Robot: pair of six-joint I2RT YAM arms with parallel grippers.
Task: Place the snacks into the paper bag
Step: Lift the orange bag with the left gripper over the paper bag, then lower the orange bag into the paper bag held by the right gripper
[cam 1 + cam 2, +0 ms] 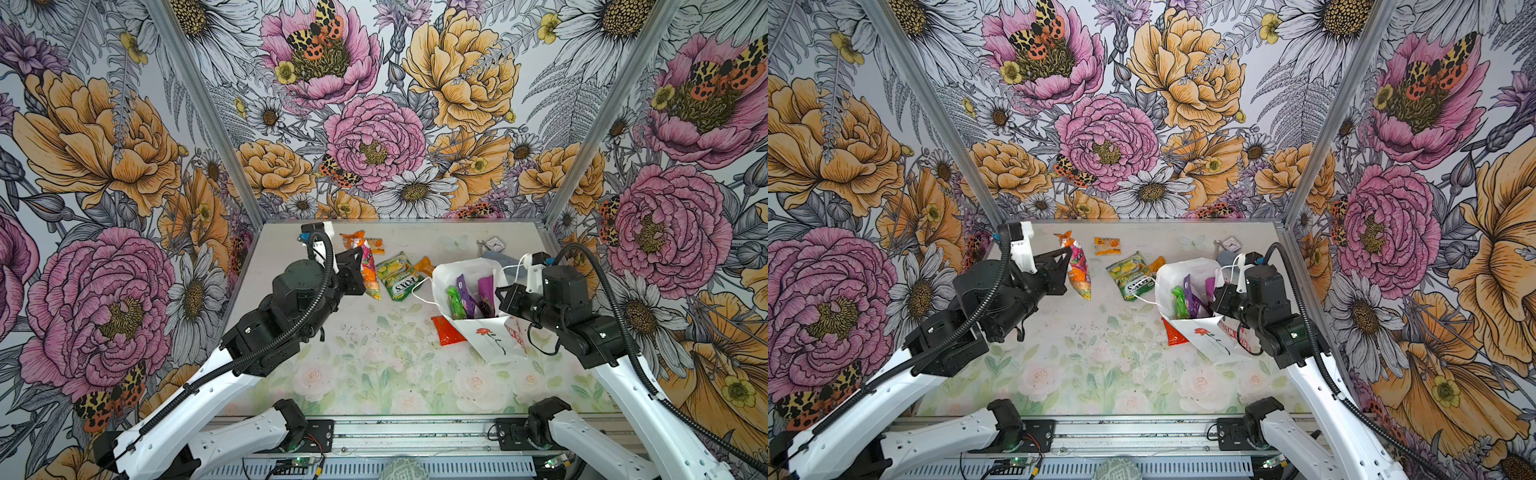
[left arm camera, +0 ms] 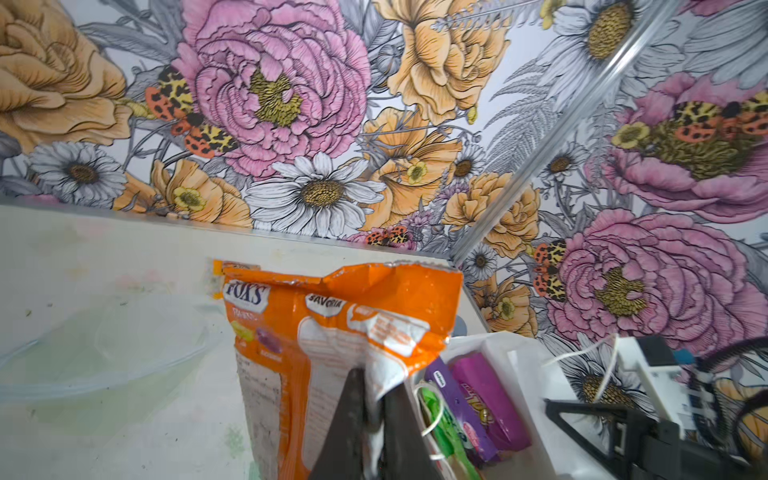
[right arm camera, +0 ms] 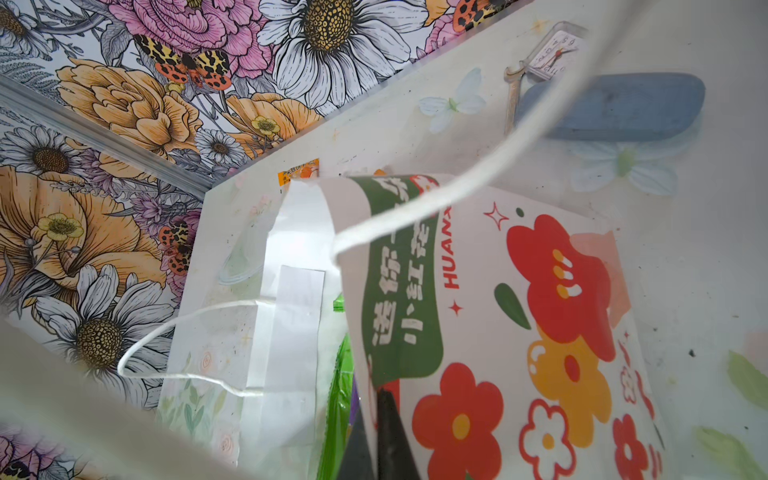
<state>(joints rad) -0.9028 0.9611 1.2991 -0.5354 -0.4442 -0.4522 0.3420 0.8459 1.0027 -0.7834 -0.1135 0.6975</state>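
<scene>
My left gripper [image 1: 360, 268] [image 2: 376, 401] is shut on the side edge of an orange FOX'S packet [image 1: 370, 276] [image 1: 1079, 270] [image 2: 332, 316], held upright above the table left of the paper bag [image 1: 457, 272] [image 1: 1183, 270]. The white bag leans with its mouth open. My right gripper [image 1: 500, 297] [image 3: 376, 415] is shut on its flower-printed side wall [image 3: 498, 291]. Green [image 1: 456, 303], purple [image 1: 465, 293] and magenta [image 2: 486, 395] packets stand inside. On the table lie a green FOX'S packet [image 1: 399, 276], a small orange one [image 1: 1107, 245], another orange one [image 1: 424, 266] behind the bag and a red one [image 1: 446, 330] under it.
Behind the bag at the back right lie a small square clock [image 3: 555, 54], a metal wrench [image 3: 512, 95] and a blue-grey oblong case [image 3: 611, 110]. Flowered walls close in the back and both sides. The bag's white cord handle [image 3: 415, 220] loops in front of the right wrist camera.
</scene>
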